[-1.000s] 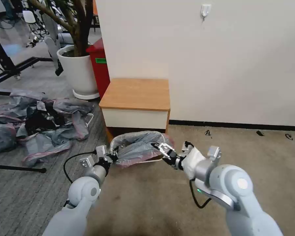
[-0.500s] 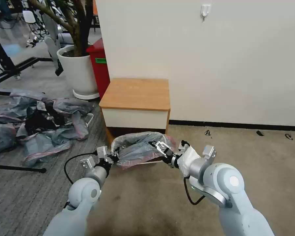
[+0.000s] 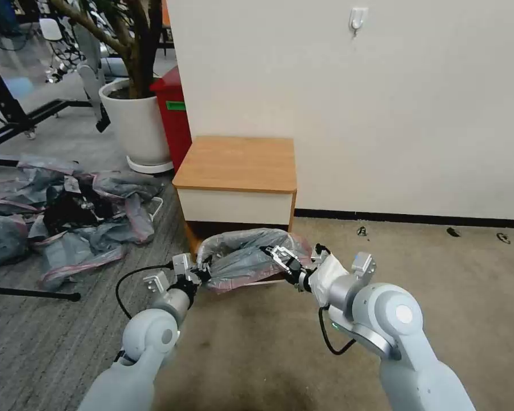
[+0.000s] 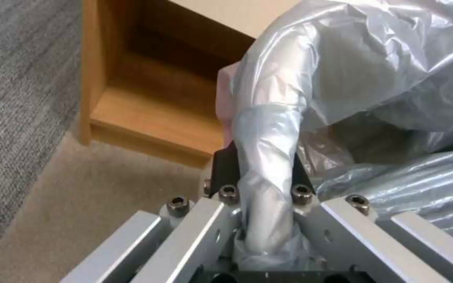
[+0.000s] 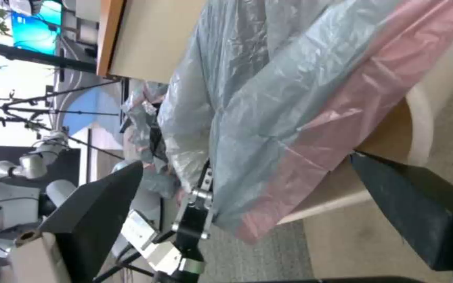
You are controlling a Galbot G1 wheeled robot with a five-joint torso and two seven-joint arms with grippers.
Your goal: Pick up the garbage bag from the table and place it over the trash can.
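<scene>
The grey garbage bag (image 3: 243,257) with its pink band lies crumpled over the cream trash can (image 3: 266,281), which stands on the floor in front of the table (image 3: 237,162). My left gripper (image 3: 199,275) is shut on a bunched fold of the bag (image 4: 352,78) at its left end; the black fingers (image 4: 224,169) pinch the plastic. At the bag's right end my right gripper (image 3: 278,254) is open. In the right wrist view its fingers (image 5: 415,208) straddle the pink band (image 5: 315,145) and the can's rim (image 5: 420,129).
A heap of similar grey-and-pink bags (image 3: 68,217) covers the floor at the left. A white plant pot (image 3: 134,123) and a red bin (image 3: 174,114) stand behind the table's left side. A black stand leg (image 3: 28,294) lies near my left arm. Open carpet stretches to the right.
My right gripper has barely moved and is still at the bag's right end. The left gripper has shifted a little to the right, still holding the bag.
</scene>
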